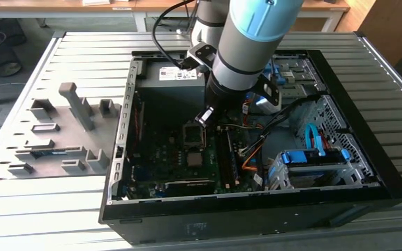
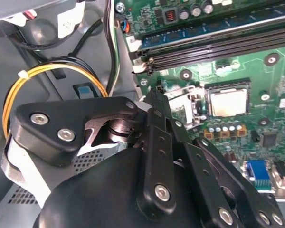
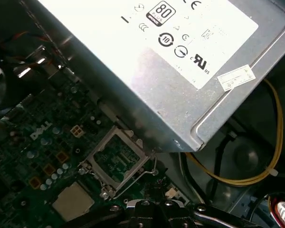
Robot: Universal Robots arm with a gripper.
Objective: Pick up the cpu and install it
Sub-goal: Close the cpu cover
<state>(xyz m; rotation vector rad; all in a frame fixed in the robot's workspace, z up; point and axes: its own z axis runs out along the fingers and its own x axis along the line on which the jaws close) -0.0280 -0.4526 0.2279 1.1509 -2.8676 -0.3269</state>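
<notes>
The cpu (image 2: 226, 102), a small square chip with a pale silvery top, lies flat in its socket on the green motherboard (image 2: 275, 80). It also shows in the first wrist view (image 3: 73, 202) and, small, in the exterior view (image 1: 195, 158). The socket's metal load plate (image 3: 118, 160) is swung open beside it, toward the power supply. My gripper (image 2: 156, 95) hangs just above that open plate, a short way from the cpu, with its black fingers together and nothing between them. The exterior view has the gripper (image 1: 204, 117) low inside the open computer case.
The grey power supply (image 3: 171, 76) sits close behind the gripper. Yellow and black cables (image 2: 61, 71) run beside it. Memory slots (image 2: 213, 42) lie along the socket. A drive cage with blue parts (image 1: 313, 162) fills the case's corner at the exterior view's right; a grey parts fixture (image 1: 61, 130) stands outside.
</notes>
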